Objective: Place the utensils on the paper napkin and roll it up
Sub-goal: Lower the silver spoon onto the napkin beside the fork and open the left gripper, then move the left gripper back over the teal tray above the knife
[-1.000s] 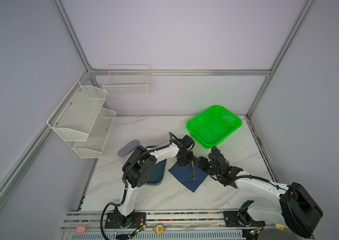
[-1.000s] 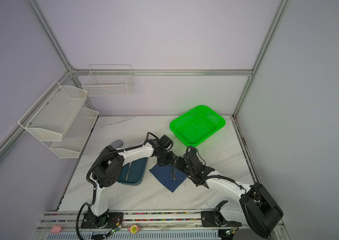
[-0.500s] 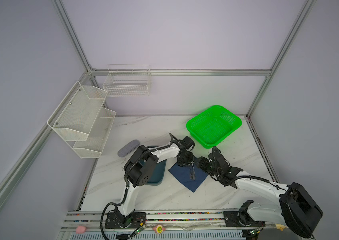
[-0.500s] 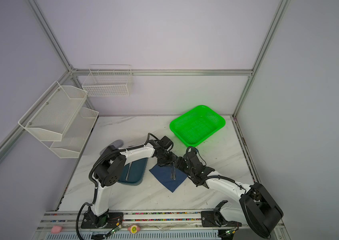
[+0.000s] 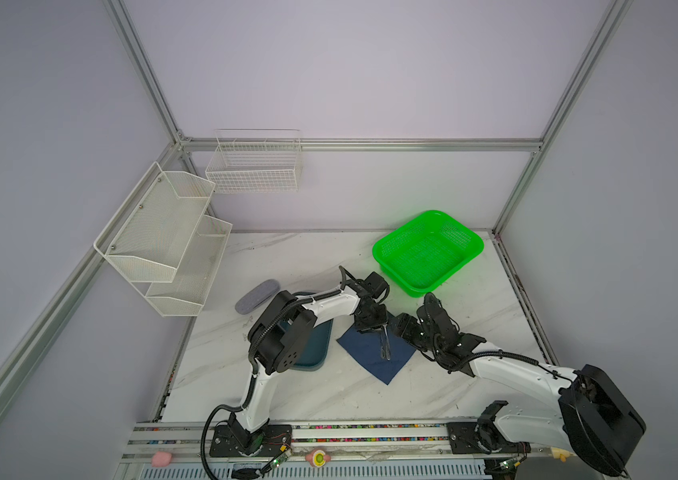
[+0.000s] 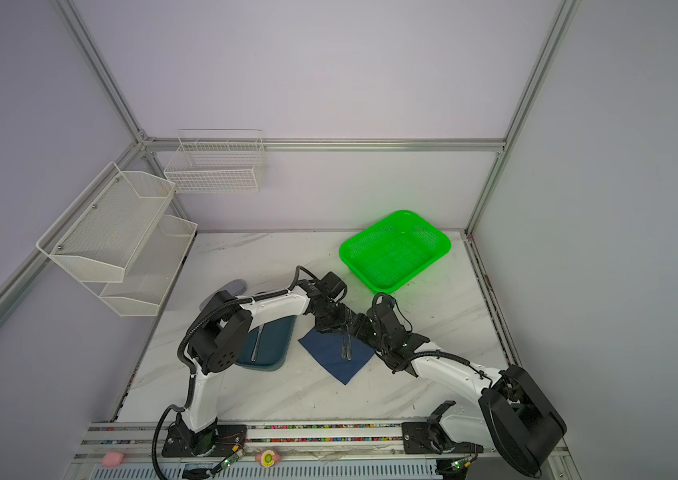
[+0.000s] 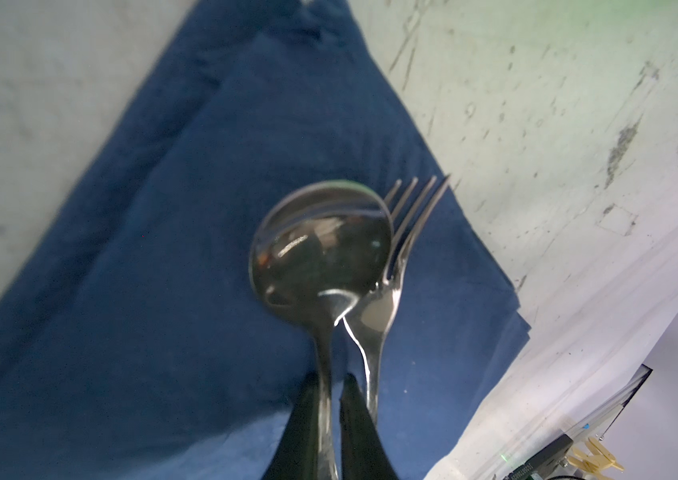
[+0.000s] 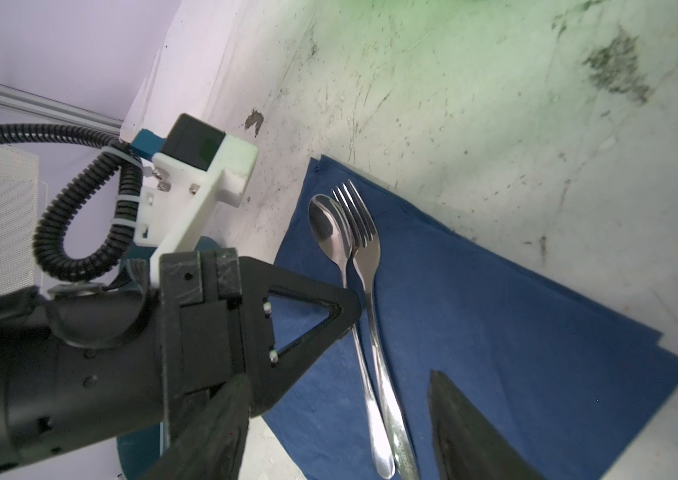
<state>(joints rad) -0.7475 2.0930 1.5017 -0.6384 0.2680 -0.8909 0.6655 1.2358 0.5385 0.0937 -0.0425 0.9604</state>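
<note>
On napkin (image 7: 154, 291), spoon (image 7: 320, 253) inside left gripper (image 7: 329, 386)

A robotics lab cell: plain lilac panels (image 5: 329, 75) in an aluminium frame (image 5: 362, 144), two arms (image 5: 329, 305) (image 5: 511, 368) bolted to a rail (image 5: 370, 434).

Soft, even bright light, faint shadows, left wrist view slightly blurred, reflections glinting on spoon (image 7: 320, 249) bowl.
</note>
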